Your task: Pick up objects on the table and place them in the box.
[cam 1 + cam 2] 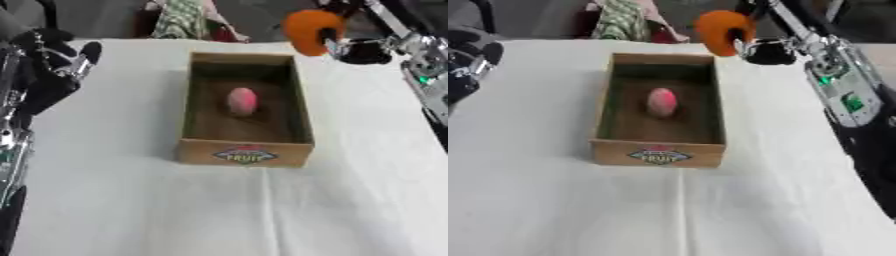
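Note:
An open cardboard box (246,151) with a fruit label on its front stands in the middle of the white table. A pink-red fruit (241,100) lies inside it towards the back. My right hand (343,44) is shut on an orange fruit (308,30), held in the air above the box's far right corner. My left hand (54,65) hangs at the left edge, level with the box's far end, its fingers relaxed and holding nothing.
A white cloth covers the table (131,200). A checked cloth (182,19) and other items lie beyond the far edge. My right forearm (837,85) runs down the right side.

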{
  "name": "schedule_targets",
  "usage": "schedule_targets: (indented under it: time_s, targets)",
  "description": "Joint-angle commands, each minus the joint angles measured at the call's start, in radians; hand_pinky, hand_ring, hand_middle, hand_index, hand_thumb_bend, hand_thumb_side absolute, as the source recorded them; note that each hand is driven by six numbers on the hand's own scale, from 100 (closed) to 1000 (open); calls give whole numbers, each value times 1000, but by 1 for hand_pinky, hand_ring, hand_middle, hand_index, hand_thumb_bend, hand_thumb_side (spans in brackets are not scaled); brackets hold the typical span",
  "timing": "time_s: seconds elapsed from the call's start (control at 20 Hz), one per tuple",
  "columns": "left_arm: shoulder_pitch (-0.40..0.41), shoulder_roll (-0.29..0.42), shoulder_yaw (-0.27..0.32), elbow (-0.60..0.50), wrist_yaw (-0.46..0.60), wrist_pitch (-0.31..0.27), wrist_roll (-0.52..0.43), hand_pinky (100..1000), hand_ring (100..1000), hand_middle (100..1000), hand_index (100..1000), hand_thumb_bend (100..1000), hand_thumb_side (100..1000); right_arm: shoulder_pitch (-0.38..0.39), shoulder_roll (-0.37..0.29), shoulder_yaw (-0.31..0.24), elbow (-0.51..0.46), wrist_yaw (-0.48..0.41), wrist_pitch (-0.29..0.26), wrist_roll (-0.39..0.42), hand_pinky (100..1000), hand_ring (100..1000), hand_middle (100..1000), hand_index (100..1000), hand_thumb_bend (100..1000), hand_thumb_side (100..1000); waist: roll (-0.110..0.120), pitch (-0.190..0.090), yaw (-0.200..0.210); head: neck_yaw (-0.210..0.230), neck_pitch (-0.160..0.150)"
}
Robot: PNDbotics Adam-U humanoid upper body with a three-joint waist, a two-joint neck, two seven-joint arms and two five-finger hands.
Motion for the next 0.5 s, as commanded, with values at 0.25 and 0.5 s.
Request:
schedule_targets:
  time_s: [0.25,0.5]
  targets:
    - [-23,1,-1,-28,8,1,2,573,485,512,693,537,401,-95,68,-1,146,70,-81,39,667,698,666,462,100,100,4,-13,2,-14,-15]
    - [-21,-3,3,-32,9,2,3,573,485,512,692,538,400,-72,96,13,192,107,-112,75,676,720,692,589,193,100,4,-9,0,-11,-16]
